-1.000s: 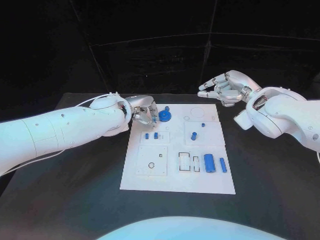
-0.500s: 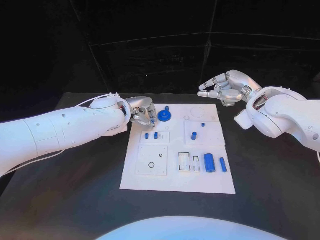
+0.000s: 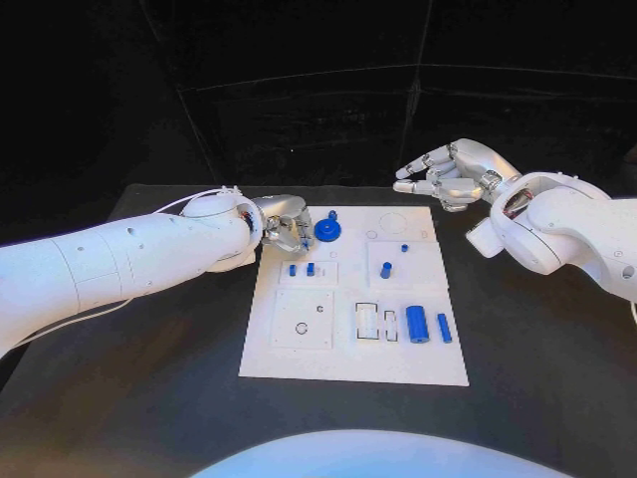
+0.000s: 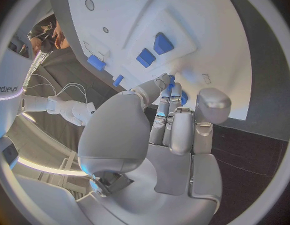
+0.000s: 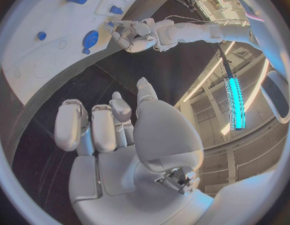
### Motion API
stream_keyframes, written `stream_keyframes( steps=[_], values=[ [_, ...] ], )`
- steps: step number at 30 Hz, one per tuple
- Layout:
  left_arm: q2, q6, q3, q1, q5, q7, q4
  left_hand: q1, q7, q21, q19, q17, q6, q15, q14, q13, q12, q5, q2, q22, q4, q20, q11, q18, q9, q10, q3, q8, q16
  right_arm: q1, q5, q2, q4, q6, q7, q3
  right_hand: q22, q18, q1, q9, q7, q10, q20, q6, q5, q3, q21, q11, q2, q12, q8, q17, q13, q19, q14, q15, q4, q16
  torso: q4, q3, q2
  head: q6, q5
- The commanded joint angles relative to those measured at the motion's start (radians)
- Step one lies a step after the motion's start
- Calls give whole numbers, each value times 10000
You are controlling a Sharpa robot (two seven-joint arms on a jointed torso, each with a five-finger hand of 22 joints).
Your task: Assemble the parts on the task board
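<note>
Robot hands working at the task board (image 3: 350, 344).
Left hand (image 3: 282, 225) is closed beside the round blue part (image 3: 327, 232); right hand (image 3: 455, 174) is hovering beyond the board, fingers spread.

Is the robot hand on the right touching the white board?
Apart. In the head view the right robot hand hangs above the black table, beyond the far edge of the task board, fingers curled, with dark table showing between them.

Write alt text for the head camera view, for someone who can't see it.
The robot's left hand reaches over the far left corner of the white task board, beside a round blue part; its right hand hovers beyond the board's far edge, holding nothing. Other small blue parts dot the board.
</note>
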Motion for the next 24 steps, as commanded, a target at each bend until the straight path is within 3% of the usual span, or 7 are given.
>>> stream_keyframes(
  steps=[1,11,19,24],
  values=[
    [33,51,6,-4,42,-4,3,-97,8,25,-52,-2,81,-19,320,17,-17,45,-12,8,32,11,6,-183,-15,66,-15,-53,27,19,24,9,9,-3,87,6,2,67,26,-13,8,-54,-9,-54,56,-46,-45,18,72,44,45,6,-3,-50,287,-36,0,-25,-1,5,-2,-4,-6],
    [97,238,5,-15,35,-167,-59,-109,8,10,-61,-21,73,-18,315,17,-42,40,-33,-5,29,12,7,-179,-17,64,-41,-69,22,19,24,4,19,-2,85,6,2,67,26,-13,8,-54,-9,-54,56,-46,-45,18,72,44,45,6,-3,-50,287,-36,0,-25,2,7,0,2,-20],
    [130,647,4,-18,28,-418,-98,-464,58,-58,-109,-151,-151,55,284,-2,-333,30,-370,-37,159,68,93,-174,-62,-140,-516,-289,-7,19,24,2,21,-8,87,6,2,67,26,-13,8,-54,-9,-54,56,-46,-45,18,72,44,45,6,-3,-50,287,-36,0,-25,2,3,1,-9,-24],
    [138,701,3,-20,28,-445,-103,-489,63,-69,-114,-176,-169,59,278,2,-376,29,-401,-39,182,78,101,-170,-63,-156,-602,-320,-12,19,24,4,19,-8,89,6,2,67,26,-13,8,-54,-9,-54,56,-46,-45,18,72,44,45,6,-3,-50,287,-36,0,-25,-3,5,-1,-31,-18]
  ],
)
